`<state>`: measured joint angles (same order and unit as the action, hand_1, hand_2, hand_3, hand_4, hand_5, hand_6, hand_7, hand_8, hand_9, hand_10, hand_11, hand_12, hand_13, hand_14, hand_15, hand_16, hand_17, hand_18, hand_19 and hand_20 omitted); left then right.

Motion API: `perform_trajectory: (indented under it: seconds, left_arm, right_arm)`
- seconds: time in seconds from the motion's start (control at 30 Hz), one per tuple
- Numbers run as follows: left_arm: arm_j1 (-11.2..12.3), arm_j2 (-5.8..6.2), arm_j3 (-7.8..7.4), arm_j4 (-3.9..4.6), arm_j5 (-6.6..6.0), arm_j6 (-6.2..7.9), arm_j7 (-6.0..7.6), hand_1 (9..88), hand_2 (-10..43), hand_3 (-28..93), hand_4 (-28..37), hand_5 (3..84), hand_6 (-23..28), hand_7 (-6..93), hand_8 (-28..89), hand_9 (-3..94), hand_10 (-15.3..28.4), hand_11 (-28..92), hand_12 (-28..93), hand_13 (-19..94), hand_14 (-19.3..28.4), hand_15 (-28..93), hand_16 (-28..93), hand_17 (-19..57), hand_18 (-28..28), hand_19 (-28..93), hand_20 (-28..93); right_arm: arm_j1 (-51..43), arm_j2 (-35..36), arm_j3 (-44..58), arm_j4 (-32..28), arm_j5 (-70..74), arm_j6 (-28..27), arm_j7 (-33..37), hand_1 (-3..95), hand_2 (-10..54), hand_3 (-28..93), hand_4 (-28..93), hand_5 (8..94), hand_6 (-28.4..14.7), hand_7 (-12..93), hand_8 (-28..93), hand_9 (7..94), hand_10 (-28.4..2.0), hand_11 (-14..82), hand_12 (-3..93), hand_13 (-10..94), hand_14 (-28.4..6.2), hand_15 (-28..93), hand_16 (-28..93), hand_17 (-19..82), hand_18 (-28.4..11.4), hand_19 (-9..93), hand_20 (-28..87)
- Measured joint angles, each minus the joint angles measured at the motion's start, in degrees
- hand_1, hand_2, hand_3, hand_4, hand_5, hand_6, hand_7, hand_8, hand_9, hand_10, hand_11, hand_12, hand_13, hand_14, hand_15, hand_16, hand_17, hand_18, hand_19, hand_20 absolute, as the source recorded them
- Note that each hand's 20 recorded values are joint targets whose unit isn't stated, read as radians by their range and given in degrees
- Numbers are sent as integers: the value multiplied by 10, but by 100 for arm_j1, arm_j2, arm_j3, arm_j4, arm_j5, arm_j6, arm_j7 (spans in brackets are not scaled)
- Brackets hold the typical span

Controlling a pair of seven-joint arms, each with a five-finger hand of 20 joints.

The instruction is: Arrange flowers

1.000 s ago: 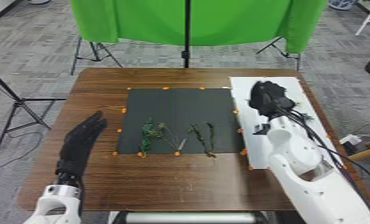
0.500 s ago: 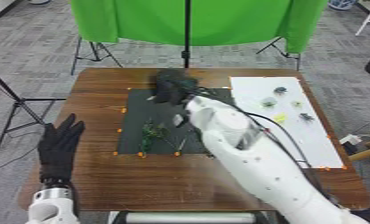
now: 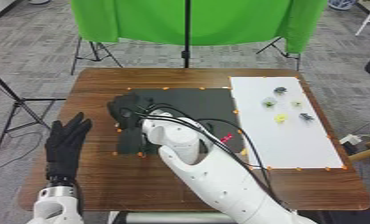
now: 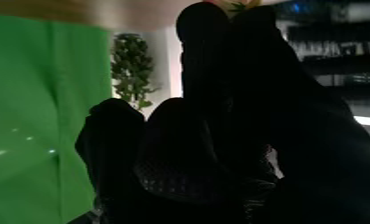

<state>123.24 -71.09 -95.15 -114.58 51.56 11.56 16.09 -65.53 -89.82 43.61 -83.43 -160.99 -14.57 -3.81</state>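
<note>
- Brown table (image 3: 133,185), dark mat (image 3: 204,100), white board (image 3: 297,150).
- Small blooms (image 3: 280,118) sit spread on the board; arranging remains unfinished.
- Red piece (image 3: 226,138), perhaps a flower, by the right arm, which hides part of the mat.
- Right hand (image 3: 124,110) over mat; grip: cannot tell.
- Left hand (image 3: 62,150) open.

The desk (image 3: 110,180) has a brown wooden top. On it lie a dark mat (image 3: 199,102) and, just beside its right edge, a longer white sheet (image 3: 261,135), with small orange pieces (image 3: 165,88) along both borders.
</note>
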Motion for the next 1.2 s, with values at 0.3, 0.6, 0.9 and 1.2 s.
perform_trajectory:
  seconds: [0.3,0.6,0.9,1.2]
  left_arm:
    - [-36,1,34,2,26,-71,25,106,102,630,-283,437,64,32,-65,450,124,95,118,312,126,86,-6,34,85,10,149]
    - [-55,-5,41,23,46,-150,65,103,-9,642,-283,424,49,33,-60,445,118,93,120,309,128,85,-4,30,91,9,149]
    - [-72,-11,25,57,108,-380,111,108,-30,643,-283,419,44,34,-59,442,118,88,125,305,129,83,-1,27,95,8,148]
    - [-31,-21,-21,49,113,-391,113,114,-37,639,-283,418,43,34,-59,442,117,87,128,304,129,82,1,27,95,8,148]
  right_arm:
    - [-88,-32,159,307,-414,32,-59,603,-95,515,-114,777,-5,189,123,896,-101,204,442,904,-15,676,347,694,-107,932,669]
    - [-95,-31,257,388,-644,15,-130,563,-95,525,-109,724,-8,170,92,862,-107,221,424,891,-19,679,346,679,-112,932,669]
    - [-95,30,240,366,-651,-87,-133,490,-95,612,-146,687,-1,173,22,844,-112,272,377,888,-19,680,345,677,-113,932,666]
    - [56,364,-41,-26,12,-367,115,384,-95,625,-174,646,-5,160,-81,829,-125,335,283,883,-27,677,347,669,-118,932,665]
